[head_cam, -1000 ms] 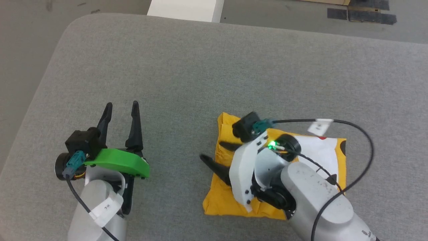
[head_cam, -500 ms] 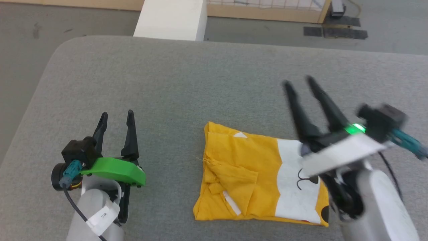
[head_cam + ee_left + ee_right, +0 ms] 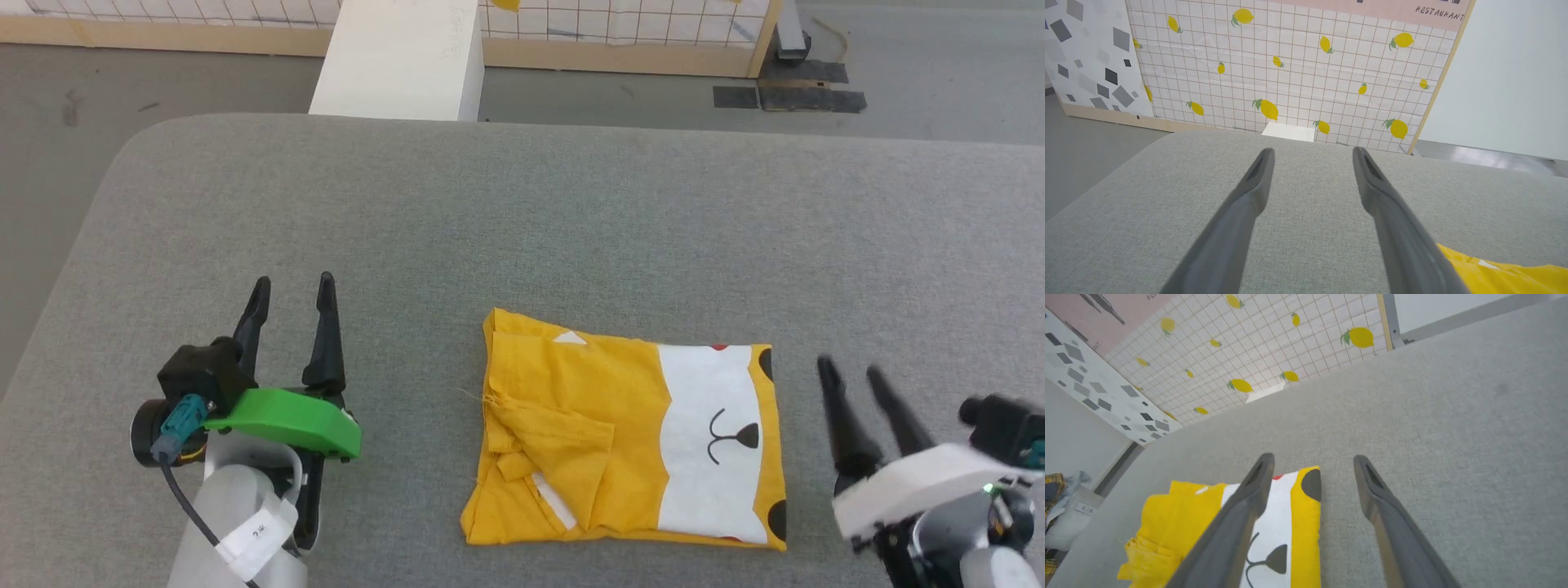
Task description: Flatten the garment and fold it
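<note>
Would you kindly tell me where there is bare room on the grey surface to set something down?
Widest: the far half of the grey surface, from the garment to the far edge. Smaller: the strip between the left gripper and the garment's left edge. Tightest: the narrow gap between the garment's right edge and the right gripper.

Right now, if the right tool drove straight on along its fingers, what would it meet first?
Probably just the bare grey surface: the right tool points past the garment, which lies off to its left. Whether it touches down or skims above is unclear.
</note>
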